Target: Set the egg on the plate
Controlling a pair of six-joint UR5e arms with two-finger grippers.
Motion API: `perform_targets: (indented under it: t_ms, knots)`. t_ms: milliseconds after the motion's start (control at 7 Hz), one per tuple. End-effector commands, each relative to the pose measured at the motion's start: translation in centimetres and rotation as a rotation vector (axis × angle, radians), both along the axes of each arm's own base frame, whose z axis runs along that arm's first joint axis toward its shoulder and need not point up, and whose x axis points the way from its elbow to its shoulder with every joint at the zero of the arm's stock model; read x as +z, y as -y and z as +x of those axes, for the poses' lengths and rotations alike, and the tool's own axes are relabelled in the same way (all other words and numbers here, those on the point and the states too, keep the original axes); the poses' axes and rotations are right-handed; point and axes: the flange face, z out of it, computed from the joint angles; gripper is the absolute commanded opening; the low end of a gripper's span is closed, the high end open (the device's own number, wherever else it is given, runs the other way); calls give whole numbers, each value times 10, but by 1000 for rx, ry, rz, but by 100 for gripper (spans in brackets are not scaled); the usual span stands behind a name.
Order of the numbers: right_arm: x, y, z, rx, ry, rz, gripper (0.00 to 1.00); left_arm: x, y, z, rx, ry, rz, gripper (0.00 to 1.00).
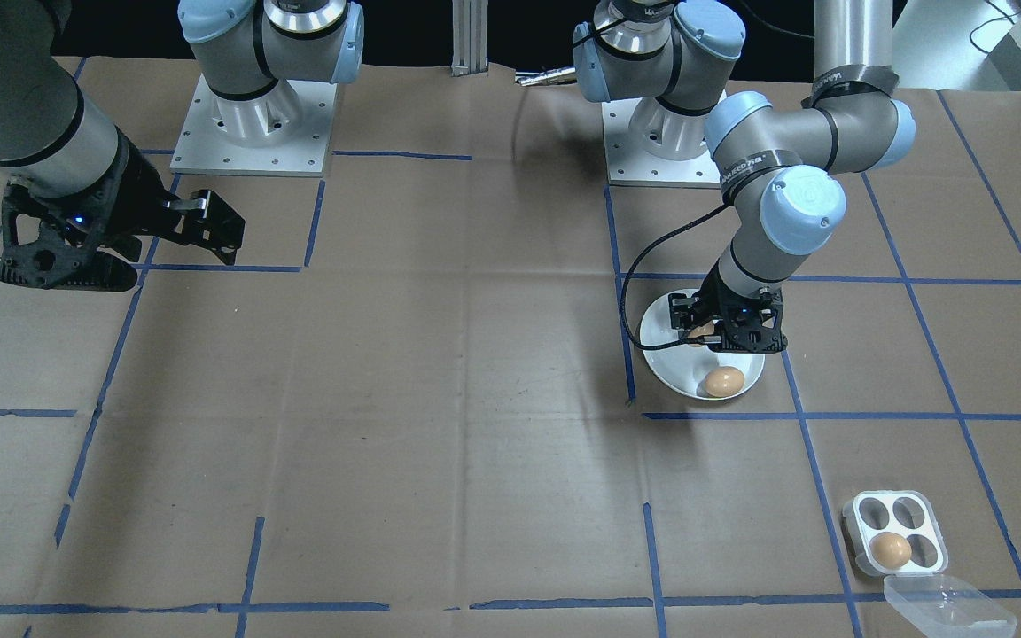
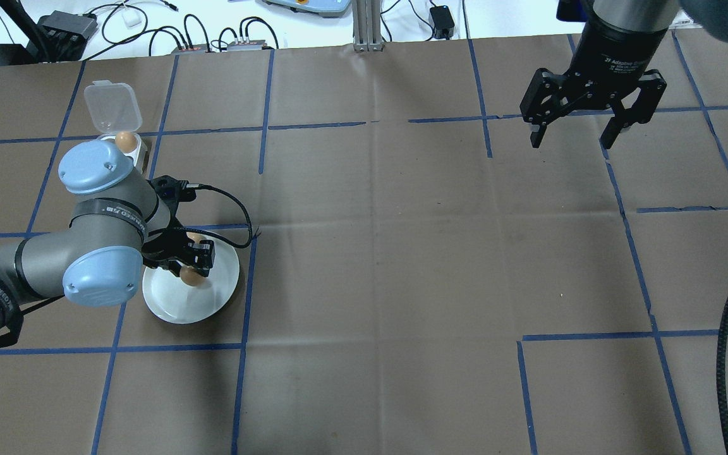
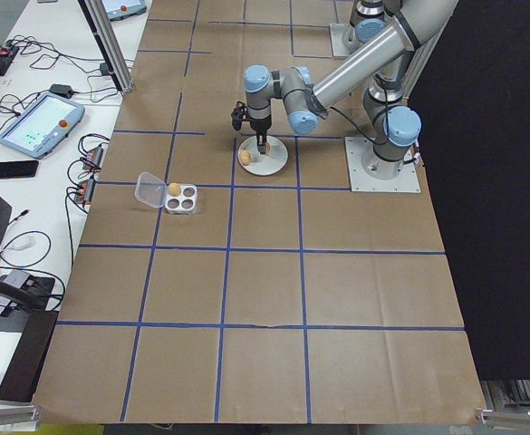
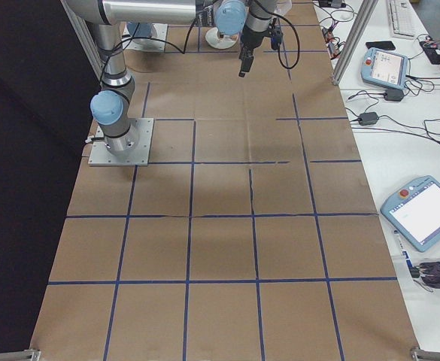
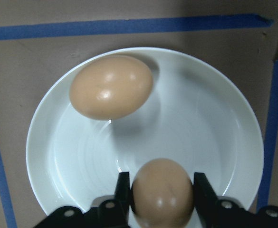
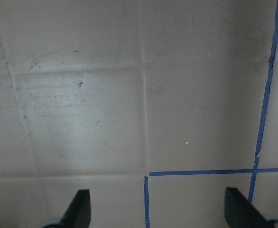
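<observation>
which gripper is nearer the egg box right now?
Left. The left gripper is over the plate, letting go of an egg, a short way from the egg box. The right gripper hangs open at the table's far side.

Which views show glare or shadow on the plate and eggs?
Left wrist view: sharp, glossy highlights on both the egg between the fingers and the loose egg, which casts a soft shadow on the plate. Front-facing view: left gripper shades the plate's far side.

egg between the fingers cut off by bottom edge in left wrist view, egg box [image 2: 129, 146] half hidden behind left arm in overhead view
</observation>
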Motion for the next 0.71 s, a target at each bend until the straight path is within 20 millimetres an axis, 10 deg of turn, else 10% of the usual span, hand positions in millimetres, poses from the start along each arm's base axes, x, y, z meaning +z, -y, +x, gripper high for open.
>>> perform_targets:
  t_ms: [0, 571]
  knots:
    - [-1, 0, 0, 0, -1, 1, 100, 7, 8, 3, 4, 13, -60, 100]
    - [0, 0, 0, 0, 0, -1, 100, 103, 54, 17, 114, 27, -103, 100]
